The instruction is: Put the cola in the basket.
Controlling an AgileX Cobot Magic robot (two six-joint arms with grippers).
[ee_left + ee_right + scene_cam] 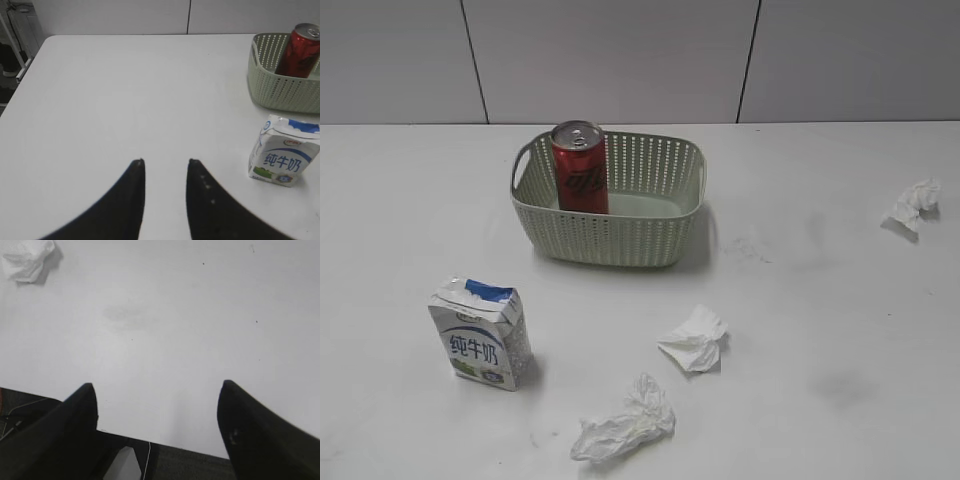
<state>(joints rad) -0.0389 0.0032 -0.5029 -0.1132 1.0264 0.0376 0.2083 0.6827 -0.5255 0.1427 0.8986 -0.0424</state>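
Observation:
The red cola can [581,167] stands upright inside the pale green basket [620,238], at its left end, its silver top above the wall. It also shows in the left wrist view [302,51], inside the basket [280,85] at the top right. My left gripper [165,161] is open and empty over bare table, well left of the basket. My right gripper [157,384] is open wide and empty above the table's front edge. Neither gripper shows in the exterior view.
A white-and-blue milk carton [480,333] stands at the front left, also in the left wrist view [283,151]. Crumpled tissues lie at the front [624,420], the middle [695,339] and the far right [914,203]. One tissue [26,259] shows in the right wrist view.

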